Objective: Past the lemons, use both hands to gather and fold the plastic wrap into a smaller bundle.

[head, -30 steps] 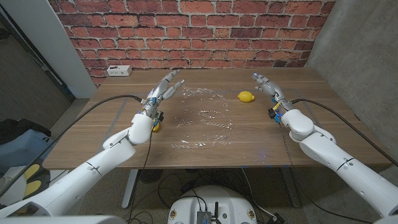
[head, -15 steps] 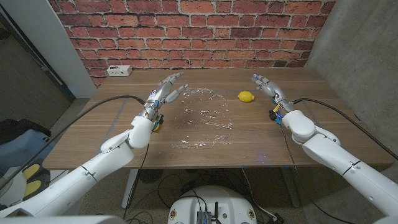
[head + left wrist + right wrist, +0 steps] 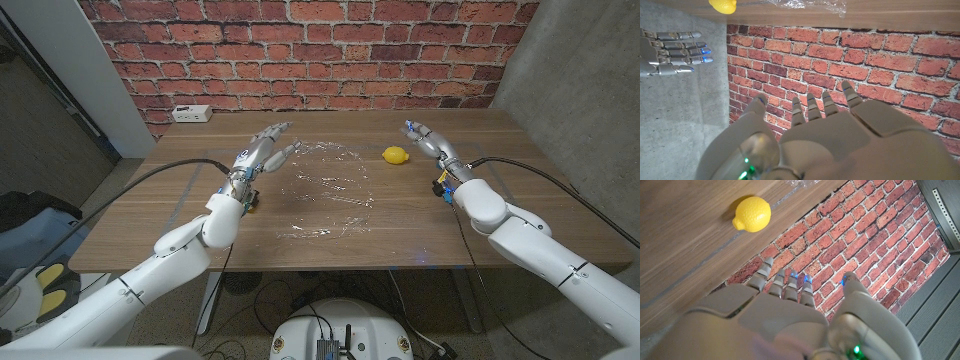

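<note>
The crumpled sheet of clear plastic wrap is lying spread out on the middle of the brown wooden table, reaching from near the front edge toward the far half. The robot's left hand is hovering over the wrap's far left corner with its fingers stretched forward and spread, gripping nothing. A small yellow lemon is peeking out just beside the left wrist, close to the wrap's left edge. The right hand is reaching out on the other side, fingers extended and apart, also holding nothing. A second yellow plastic-looking lemon is sitting between this hand and the wrap's far right corner, apart from both. A white power strip is resting at the far left corner by the red brick wall
</note>
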Controlling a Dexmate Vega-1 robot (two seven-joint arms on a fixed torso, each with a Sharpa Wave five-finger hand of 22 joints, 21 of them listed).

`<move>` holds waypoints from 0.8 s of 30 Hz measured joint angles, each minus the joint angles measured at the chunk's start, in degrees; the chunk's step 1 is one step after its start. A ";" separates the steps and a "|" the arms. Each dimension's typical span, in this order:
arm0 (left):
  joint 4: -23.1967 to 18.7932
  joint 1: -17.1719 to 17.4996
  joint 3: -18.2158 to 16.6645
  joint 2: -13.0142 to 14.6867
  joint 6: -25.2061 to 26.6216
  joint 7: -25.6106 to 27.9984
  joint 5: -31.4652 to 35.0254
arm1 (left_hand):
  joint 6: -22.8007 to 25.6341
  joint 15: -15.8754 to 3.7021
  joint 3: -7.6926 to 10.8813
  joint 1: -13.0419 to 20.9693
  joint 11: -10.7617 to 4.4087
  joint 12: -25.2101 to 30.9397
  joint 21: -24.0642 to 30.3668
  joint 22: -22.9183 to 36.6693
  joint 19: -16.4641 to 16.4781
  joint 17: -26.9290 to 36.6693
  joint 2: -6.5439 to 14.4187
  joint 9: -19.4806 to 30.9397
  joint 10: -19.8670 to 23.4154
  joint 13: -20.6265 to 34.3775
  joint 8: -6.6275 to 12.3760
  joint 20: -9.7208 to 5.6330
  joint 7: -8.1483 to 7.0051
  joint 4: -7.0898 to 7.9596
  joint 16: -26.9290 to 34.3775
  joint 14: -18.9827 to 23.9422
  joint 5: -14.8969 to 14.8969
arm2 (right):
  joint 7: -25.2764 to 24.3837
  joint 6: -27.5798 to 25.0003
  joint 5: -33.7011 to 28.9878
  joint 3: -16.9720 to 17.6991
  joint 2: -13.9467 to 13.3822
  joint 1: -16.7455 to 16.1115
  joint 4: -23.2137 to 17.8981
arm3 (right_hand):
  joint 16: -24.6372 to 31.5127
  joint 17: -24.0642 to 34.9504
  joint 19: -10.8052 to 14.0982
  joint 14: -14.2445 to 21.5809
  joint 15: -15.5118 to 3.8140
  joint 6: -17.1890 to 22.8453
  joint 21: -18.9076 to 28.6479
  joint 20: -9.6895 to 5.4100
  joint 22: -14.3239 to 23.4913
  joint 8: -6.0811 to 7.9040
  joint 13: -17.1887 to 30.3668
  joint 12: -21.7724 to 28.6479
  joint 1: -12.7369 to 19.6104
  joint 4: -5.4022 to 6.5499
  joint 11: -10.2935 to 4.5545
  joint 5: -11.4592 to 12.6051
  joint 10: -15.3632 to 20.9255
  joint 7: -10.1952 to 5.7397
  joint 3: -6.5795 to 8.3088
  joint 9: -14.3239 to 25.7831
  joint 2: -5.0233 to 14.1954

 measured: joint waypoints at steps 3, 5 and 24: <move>-0.96 0.86 -0.34 0.38 0.81 0.03 0.42 | 0.00 0.00 0.00 0.00 0.00 -0.07 0.00 0.00 0.00 0.00 0.00 0.06 0.00 0.00 0.00 0.00 0.00 0.00 0.00 0.00 0.00 | -0.12 -0.92 -0.56 0.00 -0.38 -0.30 -0.90 | 0.00 0.00 0.00 0.00 0.00 0.09 0.00 0.00 0.00 0.00 0.00 0.00 0.00 -0.13 0.00 0.00 0.00 0.09 0.13 0.00 0.00; -1.69 1.53 -0.62 0.75 1.24 0.03 0.63 | 0.00 0.00 0.08 0.32 0.00 -0.35 0.00 0.00 0.00 0.00 0.32 0.28 0.00 0.00 0.00 0.00 0.00 -0.39 0.00 0.00 0.00 | -0.16 -1.96 -1.02 0.03 -0.80 -0.63 -1.85 | 0.00 0.00 0.00 0.00 0.00 0.29 0.00 0.00 0.00 0.00 0.00 0.00 0.15 -0.13 -0.10 0.00 0.52 -0.10 0.13 0.00 -0.15; -6.33 6.09 -2.21 2.74 4.56 -0.36 2.51 | -0.01 0.00 0.56 0.75 0.00 -0.35 0.00 0.00 0.00 0.00 0.30 0.28 0.00 0.29 0.00 0.00 0.00 -0.86 0.01 0.00 0.00 | -0.17 -7.33 -3.67 0.28 -3.74 -3.47 -7.86 | 0.00 -0.01 0.32 0.31 -0.31 0.90 0.00 -0.32 0.00 0.00 0.00 0.00 0.84 -0.55 -0.21 0.00 0.81 -0.11 0.17 0.00 0.37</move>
